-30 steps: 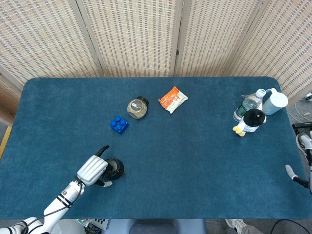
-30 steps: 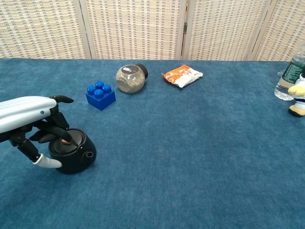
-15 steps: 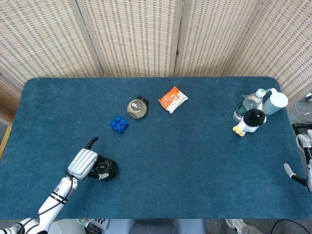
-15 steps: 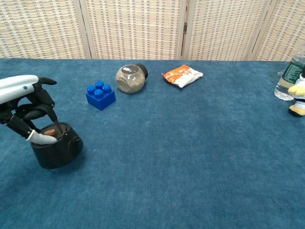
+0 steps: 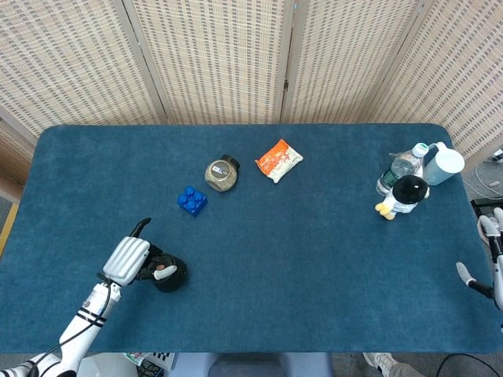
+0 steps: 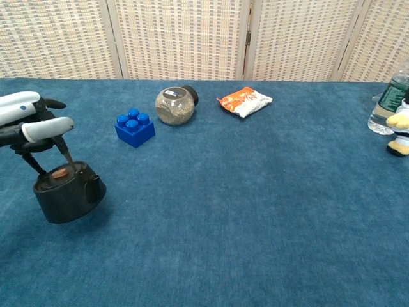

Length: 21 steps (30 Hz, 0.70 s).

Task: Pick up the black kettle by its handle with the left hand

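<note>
Your left hand has the kettle by its handle

Head view: your left hand (image 5: 128,260) grips the kettle (image 5: 167,275), which sits just to its right; your right hand (image 5: 489,259) is well apart, its fingers spread open.
Chest view: the kettle (image 6: 64,192) hangs tilted directly below the hand (image 6: 29,123), seemingly clear of the table (image 6: 255,211).

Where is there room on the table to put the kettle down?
The big bare middle of the blue table, between the blue block and the penguin toy, is free. The far right corner, around the penguin toy and bottles, is crowded.
</note>
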Each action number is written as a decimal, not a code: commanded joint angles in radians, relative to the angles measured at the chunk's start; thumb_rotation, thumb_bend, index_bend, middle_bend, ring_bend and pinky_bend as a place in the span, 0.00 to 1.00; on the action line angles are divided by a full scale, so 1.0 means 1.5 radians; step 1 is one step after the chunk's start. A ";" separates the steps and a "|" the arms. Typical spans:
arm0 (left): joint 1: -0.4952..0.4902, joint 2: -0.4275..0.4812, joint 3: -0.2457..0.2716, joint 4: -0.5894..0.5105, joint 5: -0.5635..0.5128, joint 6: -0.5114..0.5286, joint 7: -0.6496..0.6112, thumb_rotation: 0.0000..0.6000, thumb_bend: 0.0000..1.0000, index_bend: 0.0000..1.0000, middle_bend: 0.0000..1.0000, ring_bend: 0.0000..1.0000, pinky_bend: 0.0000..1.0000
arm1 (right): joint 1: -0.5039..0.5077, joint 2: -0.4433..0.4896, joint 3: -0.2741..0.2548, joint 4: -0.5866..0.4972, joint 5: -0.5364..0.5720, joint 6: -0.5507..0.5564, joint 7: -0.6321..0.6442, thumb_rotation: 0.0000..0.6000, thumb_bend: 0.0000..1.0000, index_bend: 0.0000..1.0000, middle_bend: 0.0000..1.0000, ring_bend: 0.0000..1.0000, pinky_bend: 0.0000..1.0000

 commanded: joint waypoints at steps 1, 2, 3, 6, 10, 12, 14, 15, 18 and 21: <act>0.005 -0.008 -0.010 -0.003 -0.014 0.009 0.013 0.14 0.12 0.95 1.00 0.84 0.00 | 0.000 0.000 0.000 0.000 0.000 0.000 0.000 1.00 0.25 0.02 0.01 0.00 0.00; 0.007 -0.010 -0.012 -0.003 -0.016 0.013 0.015 0.16 0.14 0.96 1.00 0.84 0.00 | 0.000 0.000 0.000 -0.001 0.000 0.000 -0.001 1.00 0.25 0.02 0.01 0.00 0.00; 0.009 -0.014 -0.015 -0.001 -0.018 0.018 0.015 0.19 0.18 0.96 1.00 0.85 0.00 | 0.000 0.000 0.000 -0.001 0.000 0.000 -0.001 1.00 0.25 0.02 0.01 0.00 0.00; 0.013 -0.020 -0.021 0.002 -0.023 0.029 0.011 0.18 0.25 0.97 1.00 0.86 0.00 | 0.000 -0.001 0.000 -0.002 0.002 0.000 -0.003 1.00 0.25 0.02 0.01 0.00 0.00; 0.017 -0.025 -0.027 0.011 -0.026 0.037 0.008 0.15 0.28 0.97 1.00 0.86 0.00 | 0.001 -0.001 0.000 -0.002 0.002 -0.002 -0.004 1.00 0.25 0.02 0.01 0.00 0.00; 0.018 -0.027 -0.027 0.014 -0.025 0.038 0.005 0.15 0.30 0.97 1.00 0.86 0.01 | 0.001 -0.001 -0.001 -0.002 0.002 -0.003 -0.005 1.00 0.25 0.02 0.01 0.00 0.00; 0.019 -0.027 -0.027 0.018 -0.023 0.039 0.002 0.19 0.31 0.97 1.00 0.86 0.01 | 0.001 -0.001 0.000 -0.002 0.003 -0.004 -0.005 1.00 0.25 0.02 0.01 0.00 0.00; 0.020 -0.029 -0.027 0.022 -0.021 0.042 0.004 0.23 0.32 0.97 1.00 0.86 0.01 | 0.001 -0.002 0.000 -0.001 0.004 -0.004 -0.005 1.00 0.25 0.02 0.01 0.00 0.00; 0.021 -0.031 -0.027 0.028 -0.018 0.044 0.002 0.29 0.34 0.97 1.00 0.86 0.01 | 0.002 -0.002 0.000 -0.001 0.004 -0.004 -0.005 1.00 0.25 0.02 0.01 0.00 0.00; 0.020 -0.031 -0.027 0.031 -0.015 0.043 0.005 0.38 0.34 0.96 1.00 0.85 0.02 | 0.002 -0.002 0.000 -0.001 0.005 -0.006 -0.005 1.00 0.25 0.02 0.01 0.00 0.00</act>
